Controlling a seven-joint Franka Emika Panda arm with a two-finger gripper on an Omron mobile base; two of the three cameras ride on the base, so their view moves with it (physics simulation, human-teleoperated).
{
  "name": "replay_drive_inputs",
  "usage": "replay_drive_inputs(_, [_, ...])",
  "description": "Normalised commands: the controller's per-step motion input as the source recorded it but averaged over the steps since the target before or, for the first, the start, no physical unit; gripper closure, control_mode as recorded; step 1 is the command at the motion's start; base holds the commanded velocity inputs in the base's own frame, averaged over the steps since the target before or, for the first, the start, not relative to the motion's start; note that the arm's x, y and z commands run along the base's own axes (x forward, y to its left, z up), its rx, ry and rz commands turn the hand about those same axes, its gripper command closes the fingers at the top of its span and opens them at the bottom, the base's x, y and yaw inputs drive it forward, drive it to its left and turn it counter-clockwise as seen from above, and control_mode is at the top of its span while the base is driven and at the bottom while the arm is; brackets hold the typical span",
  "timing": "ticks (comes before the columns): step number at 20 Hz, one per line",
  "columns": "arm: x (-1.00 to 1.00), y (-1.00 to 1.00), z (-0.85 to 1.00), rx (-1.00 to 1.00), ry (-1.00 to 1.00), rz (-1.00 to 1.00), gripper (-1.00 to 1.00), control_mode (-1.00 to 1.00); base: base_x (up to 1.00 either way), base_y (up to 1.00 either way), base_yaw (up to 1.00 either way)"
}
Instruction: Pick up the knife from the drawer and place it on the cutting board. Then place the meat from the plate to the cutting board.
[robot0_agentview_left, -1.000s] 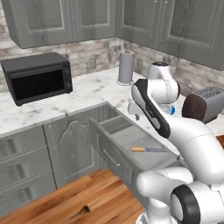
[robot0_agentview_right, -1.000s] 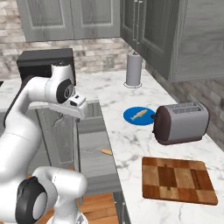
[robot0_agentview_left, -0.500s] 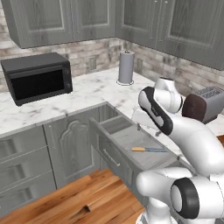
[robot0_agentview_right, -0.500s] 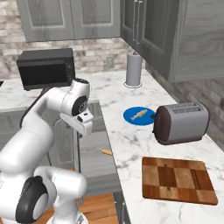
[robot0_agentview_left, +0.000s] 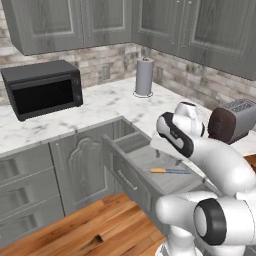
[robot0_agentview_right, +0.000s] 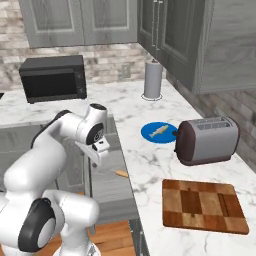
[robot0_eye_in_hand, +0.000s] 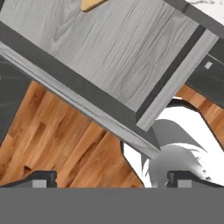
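one knife (robot0_agentview_left: 170, 171) lies flat on the floor of the pulled-out drawer (robot0_agentview_left: 145, 159), handle toward the drawer front, blade toward the counter side; its orange-tan handle tip also appears at the top edge of the hand view. the gripper (robot0_eye_in_hand: 111, 177) hangs above the drawer with its fingertips (robot0_eye_in_hand: 41, 178) spread fully apart, holding nothing. the cutting board (robot0_agentview_right: 202, 206) rests bare on the marble counter (robot0_agentview_right: 145, 160), just in front of the toaster (robot0_agentview_right: 206, 141). the meat (robot0_agentview_right: 159, 131) lies on the blue plate (robot0_agentview_right: 150, 134), beside the toaster.
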Motion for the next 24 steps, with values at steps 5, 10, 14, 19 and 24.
replay_drive_inputs(5, [0.36,0.00,-0.38,0.00,0.10,-0.18,-1.00,-1.00,0.00,0.00,0.00])
replay_drive_inputs(10, [0.38,0.03,-0.38,0.00,0.06,-0.17,-1.00,-1.00,0.00,0.00,0.00])
replay_drive_inputs(14, [0.30,0.03,-0.36,0.00,0.04,-0.14,-1.00,-1.00,0.00,0.00,0.00])
replay_drive_inputs(19, [0.19,0.08,-0.32,0.00,0.04,-0.10,-1.00,-1.00,0.00,0.00,0.00])
replay_drive_inputs(24, [0.11,0.08,-0.36,0.00,0.02,-0.07,-1.00,-1.00,0.00,0.00,0.00])
